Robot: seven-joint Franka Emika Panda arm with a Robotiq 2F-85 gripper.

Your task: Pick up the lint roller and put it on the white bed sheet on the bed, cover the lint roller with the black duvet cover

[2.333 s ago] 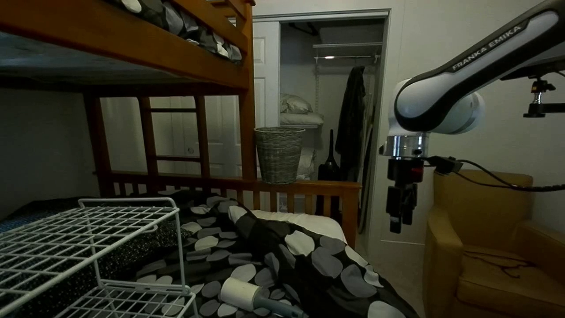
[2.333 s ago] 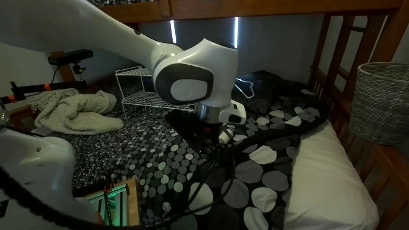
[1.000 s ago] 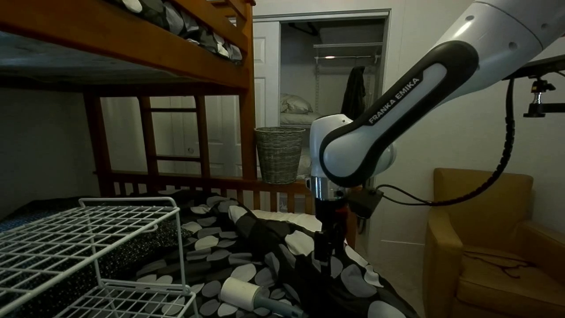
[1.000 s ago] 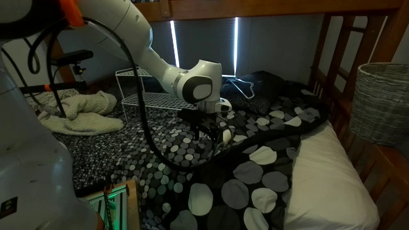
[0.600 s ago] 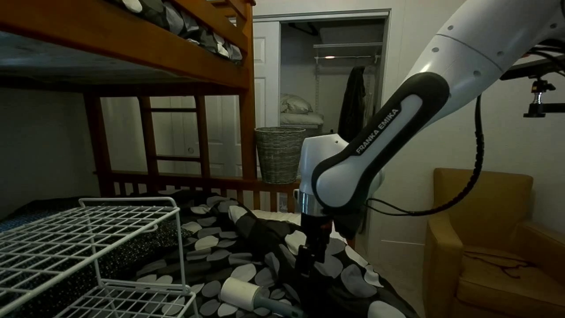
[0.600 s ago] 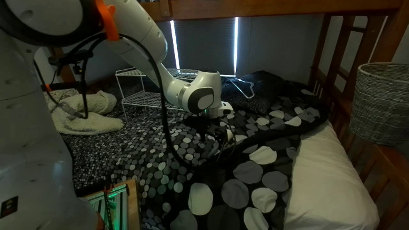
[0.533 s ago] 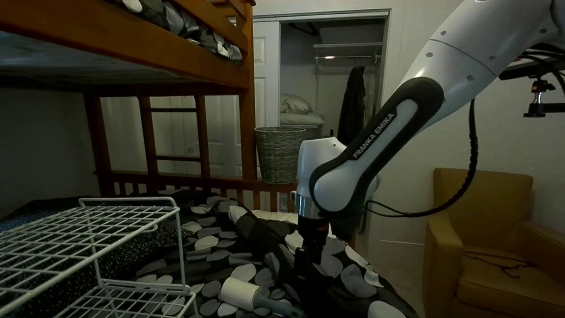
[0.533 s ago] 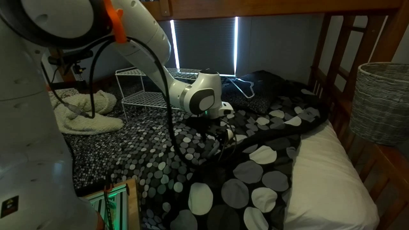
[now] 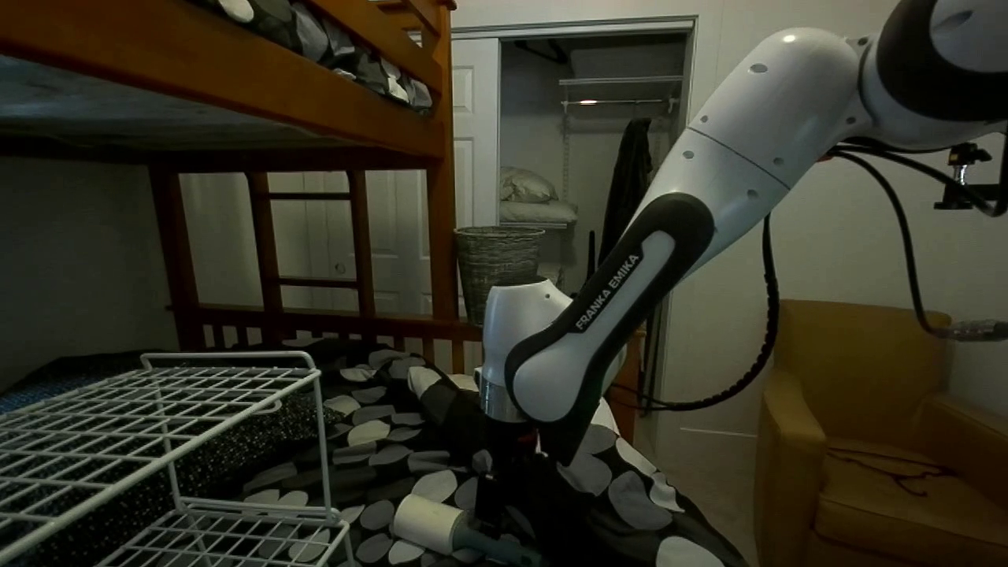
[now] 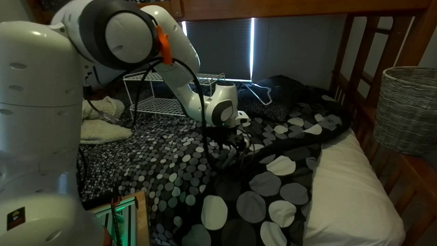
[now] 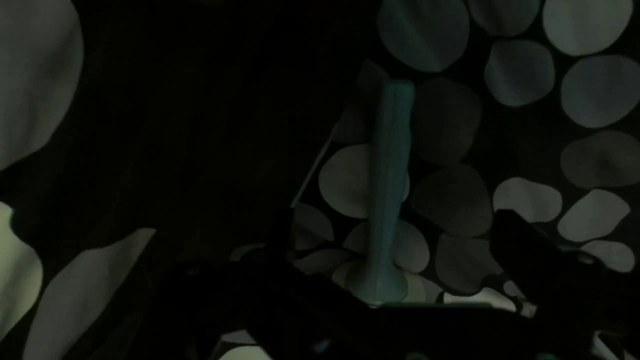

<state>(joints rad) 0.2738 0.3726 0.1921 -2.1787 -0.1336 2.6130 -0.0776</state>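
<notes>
Lint roller lying on the black duvet cover, its handle seen between the widely parted fingers of the released end effector (wrist view); beyond the cover's edge, the white bed sheet shows.

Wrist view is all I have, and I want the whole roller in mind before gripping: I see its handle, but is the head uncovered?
Observer: Yes. In an exterior view, the lint roller shows its white head, with nothing draped over it.
Operator: And the drop spot?
Observer: The white bed sheet shows between the edge of the black duvet cover and the slatted bed rail.
Operator: Anything standing over there?
Observer: A wicker basket stands on top of that rail.
</notes>
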